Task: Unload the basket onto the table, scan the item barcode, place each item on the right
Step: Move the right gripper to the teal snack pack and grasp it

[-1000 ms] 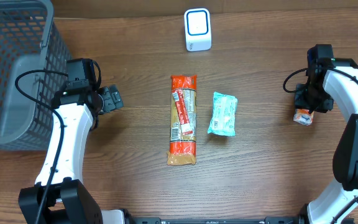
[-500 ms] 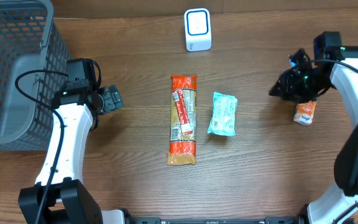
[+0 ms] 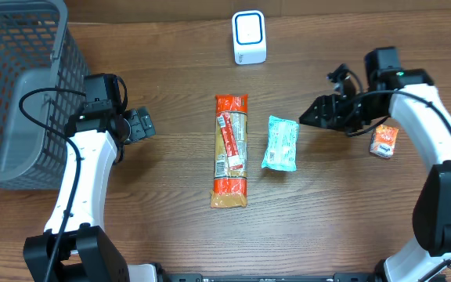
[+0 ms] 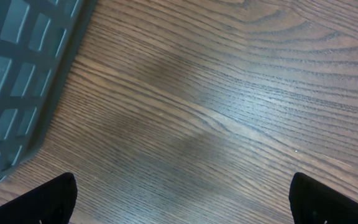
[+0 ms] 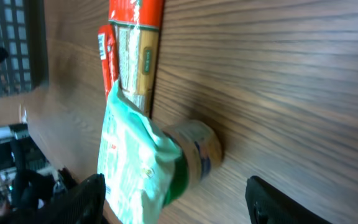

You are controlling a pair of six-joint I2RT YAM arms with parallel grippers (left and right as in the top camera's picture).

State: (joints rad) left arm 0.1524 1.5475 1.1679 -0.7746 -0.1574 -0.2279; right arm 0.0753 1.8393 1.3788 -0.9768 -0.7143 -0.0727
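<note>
Mint-green packet (image 3: 280, 144) lies mid-table in the overhead view, just right of the long orange pasta pack (image 3: 230, 150). The white scanner (image 3: 249, 37) stands at the far edge, and a small orange carton (image 3: 384, 142) lies by the right arm. The right gripper (image 3: 310, 116) hovers near the packet's upper right corner, apart from it. The left gripper (image 3: 141, 124) sits beside the grey basket (image 3: 14, 78). Left wrist view: jaws spread wide over bare wood, empty. Right wrist view: jaws well apart, gripping nothing, with the packet and pasta pack ahead of them
</note>
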